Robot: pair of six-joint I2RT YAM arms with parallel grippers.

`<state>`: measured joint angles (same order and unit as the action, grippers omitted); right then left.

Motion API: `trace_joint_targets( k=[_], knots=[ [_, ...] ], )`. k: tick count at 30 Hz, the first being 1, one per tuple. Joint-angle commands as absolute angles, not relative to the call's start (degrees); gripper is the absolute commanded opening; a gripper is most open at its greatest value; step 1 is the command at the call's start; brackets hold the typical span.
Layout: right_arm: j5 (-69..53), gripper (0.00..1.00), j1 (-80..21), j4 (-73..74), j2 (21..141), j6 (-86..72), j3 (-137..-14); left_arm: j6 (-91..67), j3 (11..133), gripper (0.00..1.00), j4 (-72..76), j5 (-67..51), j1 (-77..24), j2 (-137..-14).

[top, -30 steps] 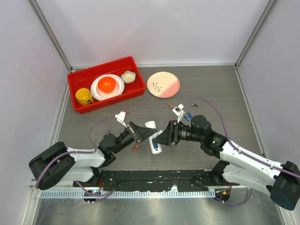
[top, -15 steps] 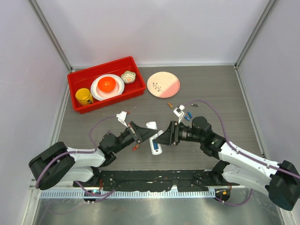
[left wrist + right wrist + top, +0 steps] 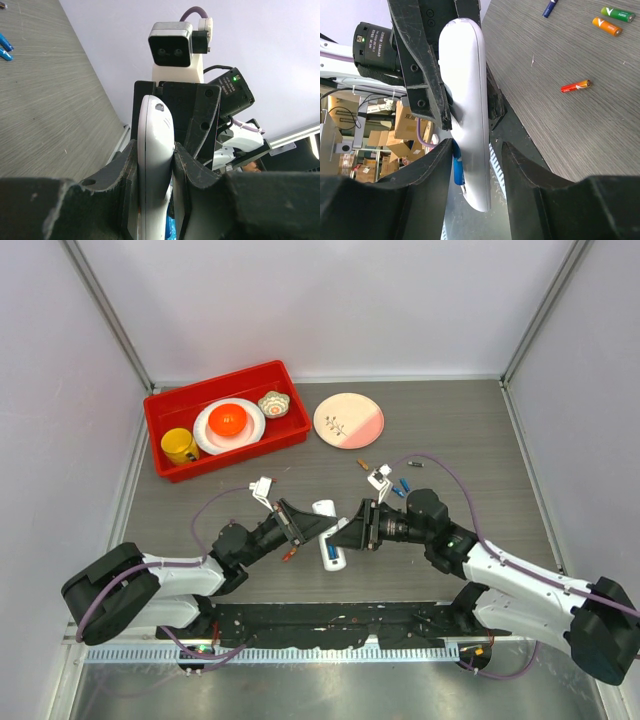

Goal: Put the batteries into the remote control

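The remote control [image 3: 467,110] is off the worktop [image 3: 460,440], held edge-on in the air between the two arms. The left end effector [image 3: 154,150] is clamped on it, with a finger pressed against each long face. The right end effector [image 3: 472,150] straddles the opposite end with its fingers parted, and a gap shows on one side only, so it is not gripping.

A blue cell [image 3: 457,170] sits against the remote's back. It is probably already in the bay, though the edge-on view does not show whether it is fully seated.

The step in hand looks like pressing the blue cell into the bay with a right finger. To do that well:

- Bring the right finger in squarely on the blue cell, so nothing gets levered out.
- Keep the left grip firm until the cell is clearly seated. The body is slim and smooth, and a lopsided push could twist it or squirt it free.
- Keep the bay upward when setting the remote down or freeing one arm.

The loose batteries [image 3: 575,86] lie scattered on the worktop on the right arm's side, so that arm is better placed to fetch the next one.
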<state>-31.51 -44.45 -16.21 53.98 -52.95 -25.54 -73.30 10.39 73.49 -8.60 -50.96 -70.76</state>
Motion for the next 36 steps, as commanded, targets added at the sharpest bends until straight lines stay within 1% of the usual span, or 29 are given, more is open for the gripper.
trace_joint_targets(
  k=[1, 6, 16, 23, 29, 36],
  knots=[
    [-30.94, 0.47, -44.21, -17.75, 54.76, -53.00, -26.01, -73.74, 12.92, 0.00, 88.59, -9.49, -50.80, -70.05],
    [-29.89, 0.44, -44.21, -17.32, 55.28, -53.00, -26.02, -73.83, 12.92, 0.00, 88.59, -9.58, -50.80, -69.96],
    [-29.27, 0.29, -44.21, -16.35, 56.34, -52.82, -26.19, -73.39, 13.10, 0.00, 88.59, -9.40, -50.71, -69.61],
    [-26.99, 0.29, -44.65, -12.57, 56.87, -50.89, -27.60, -73.39, 13.45, 0.00, 88.59, -9.58, -50.80, -70.05],
    [-24.09, 0.25, -45.44, -8.45, 57.30, -49.22, -28.74, -73.30, 13.89, 0.00, 88.59, -9.58, -50.80, -69.96],
    [-22.85, 0.25, -46.23, -7.73, 58.27, -48.95, -29.35, -73.21, 14.06, 0.00, 88.59, -9.76, -50.80, -69.96]
  ],
)
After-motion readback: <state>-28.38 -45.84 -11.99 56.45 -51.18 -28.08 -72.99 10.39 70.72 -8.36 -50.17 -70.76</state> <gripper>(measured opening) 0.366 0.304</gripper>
